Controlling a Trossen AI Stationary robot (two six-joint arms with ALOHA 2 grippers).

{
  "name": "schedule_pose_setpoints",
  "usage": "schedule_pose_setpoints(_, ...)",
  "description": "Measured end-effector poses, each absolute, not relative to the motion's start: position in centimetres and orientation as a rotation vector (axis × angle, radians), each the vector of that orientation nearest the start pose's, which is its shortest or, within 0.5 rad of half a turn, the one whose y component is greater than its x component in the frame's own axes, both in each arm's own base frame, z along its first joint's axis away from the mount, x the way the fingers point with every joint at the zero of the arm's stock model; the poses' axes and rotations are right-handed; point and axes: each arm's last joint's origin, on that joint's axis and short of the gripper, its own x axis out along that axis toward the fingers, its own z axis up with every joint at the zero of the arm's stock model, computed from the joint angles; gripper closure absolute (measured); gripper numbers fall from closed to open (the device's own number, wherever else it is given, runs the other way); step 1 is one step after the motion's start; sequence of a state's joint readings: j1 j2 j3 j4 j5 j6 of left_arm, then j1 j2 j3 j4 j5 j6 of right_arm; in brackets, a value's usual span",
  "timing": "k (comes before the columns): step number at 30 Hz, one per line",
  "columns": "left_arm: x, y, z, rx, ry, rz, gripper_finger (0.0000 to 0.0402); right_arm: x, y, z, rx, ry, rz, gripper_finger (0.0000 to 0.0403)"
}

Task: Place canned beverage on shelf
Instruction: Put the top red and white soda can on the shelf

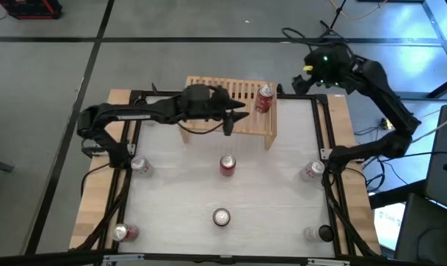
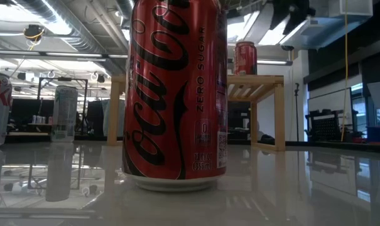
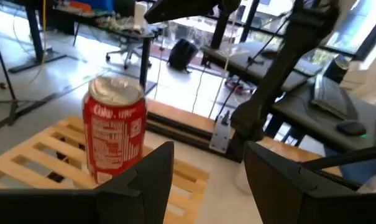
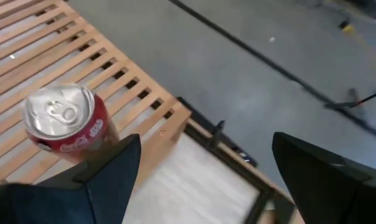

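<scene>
Upright, one red can (image 1: 265, 98) atop the slatted shelf (image 1: 241, 118), right end.

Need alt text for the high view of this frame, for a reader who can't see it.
Top-down view: a red can stands on the right end of a wooden shelf at the table's far edge, with the left tool open over the shelf beside it, holding nothing. The right arm is pulled back beyond the table's far right corner. Six more cans stand on the white table.

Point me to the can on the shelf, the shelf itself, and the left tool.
can on the shelf (image 1: 265, 98): high view, its side.
shelf (image 1: 241, 92): high view, bare slats.
left tool (image 1: 236, 118): high view, between fingertips.
</scene>
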State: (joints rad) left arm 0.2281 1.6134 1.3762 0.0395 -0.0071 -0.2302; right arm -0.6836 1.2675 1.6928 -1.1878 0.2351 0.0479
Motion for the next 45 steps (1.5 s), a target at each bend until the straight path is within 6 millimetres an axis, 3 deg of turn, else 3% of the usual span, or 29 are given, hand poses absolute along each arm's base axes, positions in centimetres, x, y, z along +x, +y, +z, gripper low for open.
schedule_pose_setpoints(7,37.9,9.8,33.1,-0.277,0.214,0.294,0.0212,15.3,-15.4,38.2,0.316,0.709,-0.928,0.0049)
schedule_pose_setpoints(13,38.1,10.5,33.2,-0.28,0.174,0.304,0.0212,16.0,-16.0,35.8,0.335,0.691,-0.929,0.0049)
schedule_pose_setpoints(28,41.4,12.2,28.9,-0.282,0.132,0.255,0.0212,17.9,-17.5,34.0,0.29,0.523,-0.83,0.0049)
schedule_pose_setpoints(37,41.5,13.2,28.3,-0.278,0.124,0.314,0.0212,19.4,-18.5,33.5,0.278,0.474,-0.729,0.0049)
schedule_pose_setpoints(45,41.0,14.6,28.3,-0.278,0.113,0.426,0.0212,19.5,-18.3,33.3,0.28,0.497,-0.657,0.0049)
